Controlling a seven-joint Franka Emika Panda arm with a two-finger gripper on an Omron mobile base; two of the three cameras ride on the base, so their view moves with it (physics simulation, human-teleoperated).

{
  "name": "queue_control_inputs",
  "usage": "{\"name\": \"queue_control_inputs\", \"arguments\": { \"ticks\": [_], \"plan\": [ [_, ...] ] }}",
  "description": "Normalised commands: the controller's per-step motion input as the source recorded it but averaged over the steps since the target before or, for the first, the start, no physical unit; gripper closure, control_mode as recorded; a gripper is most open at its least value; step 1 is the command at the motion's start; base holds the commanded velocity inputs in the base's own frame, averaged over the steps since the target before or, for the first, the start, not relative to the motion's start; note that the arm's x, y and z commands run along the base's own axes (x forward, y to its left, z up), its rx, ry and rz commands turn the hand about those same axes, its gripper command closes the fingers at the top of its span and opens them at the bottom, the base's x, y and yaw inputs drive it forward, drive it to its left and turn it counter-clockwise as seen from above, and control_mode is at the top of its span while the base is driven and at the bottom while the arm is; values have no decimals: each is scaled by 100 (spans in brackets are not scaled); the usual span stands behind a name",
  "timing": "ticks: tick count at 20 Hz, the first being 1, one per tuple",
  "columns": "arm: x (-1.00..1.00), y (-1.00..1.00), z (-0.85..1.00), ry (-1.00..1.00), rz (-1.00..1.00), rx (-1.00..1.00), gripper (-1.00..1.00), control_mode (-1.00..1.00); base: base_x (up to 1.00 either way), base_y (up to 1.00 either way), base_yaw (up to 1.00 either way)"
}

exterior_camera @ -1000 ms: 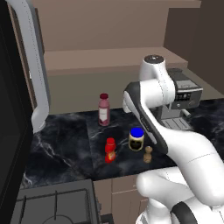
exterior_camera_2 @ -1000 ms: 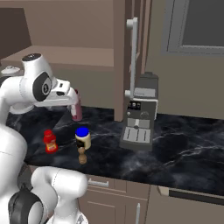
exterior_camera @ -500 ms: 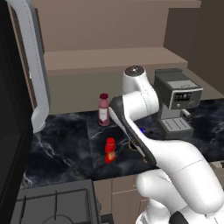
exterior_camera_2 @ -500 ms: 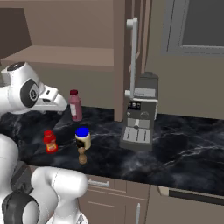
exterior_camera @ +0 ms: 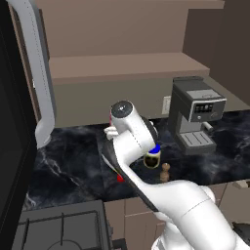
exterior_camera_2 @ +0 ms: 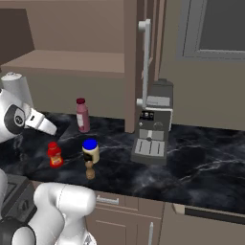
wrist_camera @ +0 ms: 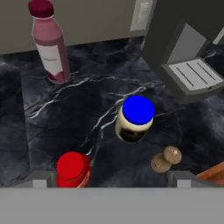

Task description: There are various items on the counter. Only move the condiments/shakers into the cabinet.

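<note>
Gripper (wrist_camera: 109, 181) open, jaws wide, holding nothing, hovering above the counter (wrist_camera: 87, 122) and looking down on the 3 condiments. Key relation: red bottle (wrist_camera: 73, 169) sits closest, just off the left fingertip (wrist_camera: 40, 179), slightly left of the gap between the tips; jar (wrist_camera: 134, 118) is further out and nearer centre; shaker (wrist_camera: 165, 159) lies near the right tip. All 3 stand upright, long axes vertical, apart from each other, near the counter's front edge. Pink bottle (wrist_camera: 49, 46) stands well back toward the wall, not a target. Looks: red bottle small with red cap, jar cream with blue lid, shaker tiny brown wood with knob top. Judgement: red bottle is the likely first pick, needing a small shift left and a descent. Cabinet shelf (exterior_camera: 127, 66) is above the counter, door (exterior_camera: 36, 68) open at left.
</note>
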Motion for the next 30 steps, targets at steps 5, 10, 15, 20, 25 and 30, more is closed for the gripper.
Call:
{"name": "queue_control_inputs", "arguments": {
  "ticks": [5,10,15,20,25,30],
  "plan": [
    [17,45,-42,-7,-18,0,-100,-100,0,0,0],
    [20,43,-33,0,-16,0,-100,-100,0,0,0],
    [26,29,-27,0,-15,0,-100,-100,0,0,0],
    [25,8,-30,0,-16,-1,-100,-100,0,0,0],
    [5,0,-32,0,-14,-4,-100,-100,0,0,0],
    [2,0,-32,0,-10,-4,-100,-100,0,0,0]
  ]
}}
